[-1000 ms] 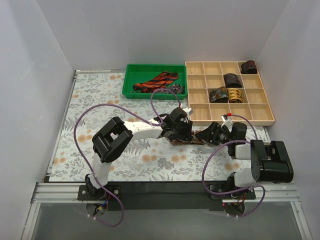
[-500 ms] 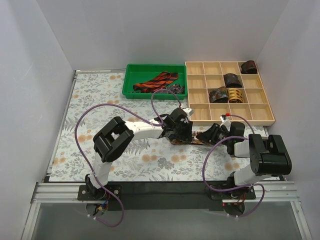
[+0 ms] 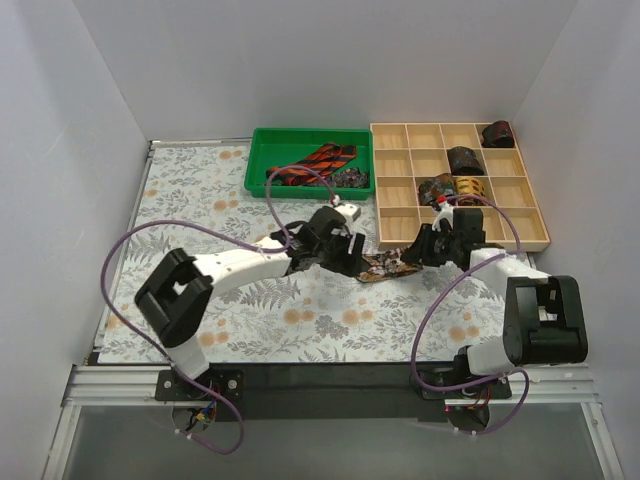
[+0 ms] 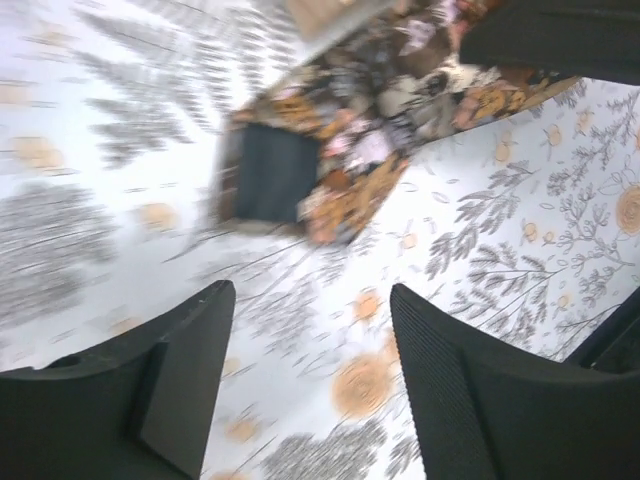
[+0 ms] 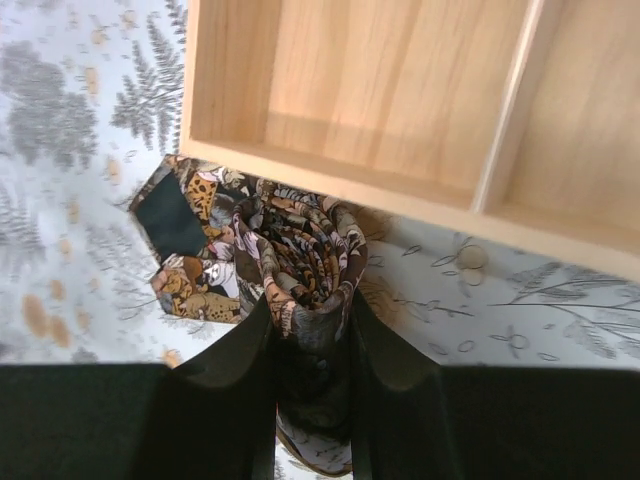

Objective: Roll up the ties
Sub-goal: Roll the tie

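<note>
Centre: mottled tie (image 5: 300, 260), dark with brown-gold print, between the black fingers of my right pincer (image 5: 310, 315). Beneath it, the surface (image 3: 200, 190): white with grey ferns and orange blooms. Upper centre: green tray (image 3: 270, 148) and red-black striped tie (image 3: 322, 160). Upper right: pale wooden box (image 3: 520, 228) and gold coil (image 3: 470, 190).

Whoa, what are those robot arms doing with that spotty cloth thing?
They are rolling up neckties. The right gripper pinches the partly rolled coil of a brown mottled tie, right beside the wooden tray. The tie's pointed end lies flat on the flowery cloth. The left gripper hovers open near that loose end, holding nothing. Four rolled ties already sit in the tray's compartments, and more unrolled ties wait in the green bin.
</note>
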`<state>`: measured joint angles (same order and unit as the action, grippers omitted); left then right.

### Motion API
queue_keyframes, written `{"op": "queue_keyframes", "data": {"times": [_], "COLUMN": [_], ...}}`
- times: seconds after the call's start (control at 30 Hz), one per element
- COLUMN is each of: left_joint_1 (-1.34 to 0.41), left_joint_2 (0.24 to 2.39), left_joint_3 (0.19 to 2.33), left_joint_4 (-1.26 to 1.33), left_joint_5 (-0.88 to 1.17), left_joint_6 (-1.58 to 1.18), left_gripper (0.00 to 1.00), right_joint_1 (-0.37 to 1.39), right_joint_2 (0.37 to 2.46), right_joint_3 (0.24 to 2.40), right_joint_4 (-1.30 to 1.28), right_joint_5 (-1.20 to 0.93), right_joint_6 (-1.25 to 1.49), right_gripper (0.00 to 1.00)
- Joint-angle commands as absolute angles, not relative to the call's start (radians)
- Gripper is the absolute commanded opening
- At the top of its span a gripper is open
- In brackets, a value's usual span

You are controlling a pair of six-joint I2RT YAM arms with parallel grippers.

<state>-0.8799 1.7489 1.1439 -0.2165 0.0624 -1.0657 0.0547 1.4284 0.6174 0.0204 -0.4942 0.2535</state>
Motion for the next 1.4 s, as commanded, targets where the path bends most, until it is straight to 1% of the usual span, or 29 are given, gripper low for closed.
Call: {"op": "queue_keyframes", "data": {"times": [0.0, 0.03, 0.07, 0.1, 0.13, 0.2, 0.23, 0.3, 0.33, 0.47, 0.53, 0.6, 0.63, 0.73, 0.9, 1.0, 1.07, 1.1, 1.2, 1.23, 1.27, 1.37], "left_joint_1": [-0.783, -0.761, -0.74, -0.698, -0.68, -0.629, -0.614, -0.577, -0.569, -0.534, -0.519, -0.494, -0.488, -0.482, -0.476, -0.472, -0.472, -0.471, -0.471, -0.471, -0.471, -0.471], "left_joint_2": [1.55, 1.52, 1.461, 1.435, 1.404, 1.324, 1.303, 1.235, 1.214, 1.129, 1.105, 1.104, 1.111, 1.112, 1.104, 1.106, 1.108, 1.108, 1.106, 1.104, 1.104, 1.108], "left_joint_3": [1.1, 1.077, 1.066, 1.057, 1.036, 1.019, 1.012, 0.986, 0.97, 0.872, 0.818, 0.804, 0.802, 0.801, 0.795, 0.792, 0.792, 0.792, 0.79, 0.79, 0.788, 0.79], "left_joint_4": [-0.317, -0.337, -0.38, -0.399, -0.416, -0.468, -0.486, -0.52, -0.518, -0.465, -0.445, -0.434, -0.434, -0.44, -0.436, -0.436, -0.434, -0.434, -0.433, -0.433, -0.43, -0.425], "left_joint_5": [-0.041, -0.049, -0.052, -0.054, -0.064, -0.08, -0.101, -0.138, -0.193, -0.306, -0.313, -0.293, -0.295, -0.324, -0.33, -0.336, -0.33, -0.33, -0.334, -0.334, -0.33, -0.319], "left_joint_6": [-0.953, -0.936, -0.896, -0.876, -0.855, -0.792, -0.773, -0.715, -0.701, -0.683, -0.699, -0.706, -0.701, -0.696, -0.693, -0.693, -0.692, -0.693, -0.695, -0.696, -0.696, -0.698], "left_gripper": [0.61, 0.63, 0.64, 0.64, 0.64, 0.65, 0.66, 0.66, 0.66, 0.66, 0.65, 0.65, 0.65, 0.65, 0.65, 0.65, 0.65, 0.65, 0.65, 0.65, 0.65, 0.65], "right_joint_1": [0.11, 0.151, 0.173, 0.198, 0.245, 0.297, 0.345, 0.385, 0.421, 0.521, 0.586, 0.63, 0.679, 0.759, 0.856, 0.9, 0.914, 0.919, 0.925, 0.931, 0.933, 0.937], "right_joint_2": [1.426, 1.436, 1.445, 1.471, 1.486, 1.535, 1.551, 1.597, 1.611, 1.669, 1.704, 1.745, 1.758, 1.816, 1.913, 1.913, 1.896, 1.872, 1.813, 1.801, 1.787, 1.73], "right_joint_3": [0.733, 0.788, 0.811, 0.842, 0.892, 0.951, 1.001, 1.044, 1.064, 1.132, 1.164, 1.195, 1.196, 1.19, 1.14, 1.095, 1.054, 1.037, 0.988, 0.983, 0.98, 0.973], "right_joint_4": [-0.279, -0.338, -0.366, -0.391, -0.449, -0.533, -0.558, -0.625, -0.643, -0.718, -0.762, -0.802, -0.825, -0.854, -0.853, -0.819, -0.79, -0.752, -0.695, -0.692, -0.69, -0.672], "right_joint_5": [-0.247, -0.153, -0.105, -0.056, 0.048, 0.157, 0.266, 0.36, 0.449, 0.641, 0.745, 0.81, 0.865, 0.905, 0.911, 0.913, 0.868, 0.853, 0.799, 0.787, 0.781, 0.72], "right_joint_6": [0.068, 0.034, 0.02, 0.008, -0.023, -0.041, -0.047, -0.052, -0.049, -0.022, -0.006, 0.034, 0.055, 0.106, 0.181, 0.215, 0.212, 0.204, 0.184, 0.183, 0.183, 0.176], "right_gripper": [0.01, 0.01, 0.01, 0.01, 0.01, 0.01, 0.01, 0.01, 0.01, 0.01, 0.01, 0.01, 0.01, 0.01, 0.01, 0.01, 0.02, 0.04, 0.2, 0.27, 0.28, 0.38]}}
